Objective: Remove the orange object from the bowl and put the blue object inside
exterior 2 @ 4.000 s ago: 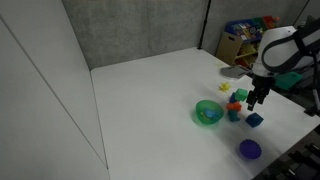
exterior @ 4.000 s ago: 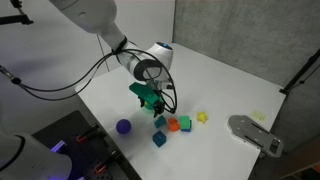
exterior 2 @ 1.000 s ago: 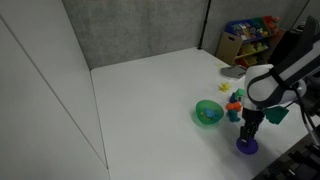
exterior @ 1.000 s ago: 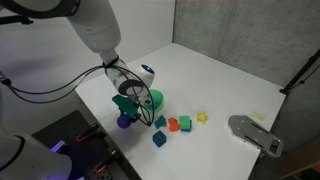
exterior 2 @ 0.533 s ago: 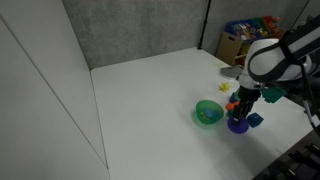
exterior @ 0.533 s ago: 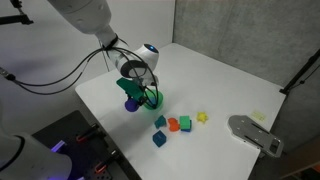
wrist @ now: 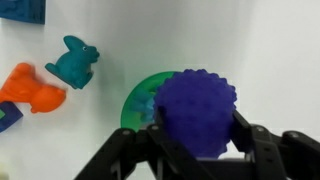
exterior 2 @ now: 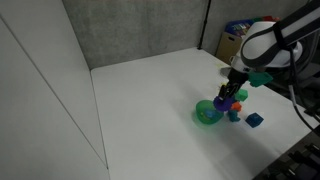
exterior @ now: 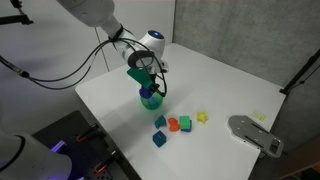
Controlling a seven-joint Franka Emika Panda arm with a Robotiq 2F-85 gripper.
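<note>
My gripper (wrist: 198, 126) is opening around the blue object (wrist: 195, 108), a dark blue-purple bumpy ball between the fingers. In the wrist view the ball hangs over the right part of the green bowl (wrist: 138, 102). Both exterior views show the gripper (exterior: 149, 84) (exterior 2: 228, 97) just above the bowl (exterior: 150, 100) (exterior 2: 206, 113). The orange object (exterior: 172, 125) (wrist: 34, 86) lies on the table outside the bowl, next to a green cube (exterior: 184, 123). The ball hides most of the bowl's inside.
Two teal blocks (exterior: 160, 121) (exterior: 158, 139) and a small yellow piece (exterior: 202, 117) lie near the orange object. A grey device (exterior: 255, 134) sits at the table's edge. A teal figure (wrist: 75, 62) lies beside the bowl. Shelves with toys (exterior 2: 245, 38) stand behind the table.
The gripper has lifted the blue ball off the table near the front edge and carried it over to the green bowl. The toy pieces have not moved.
</note>
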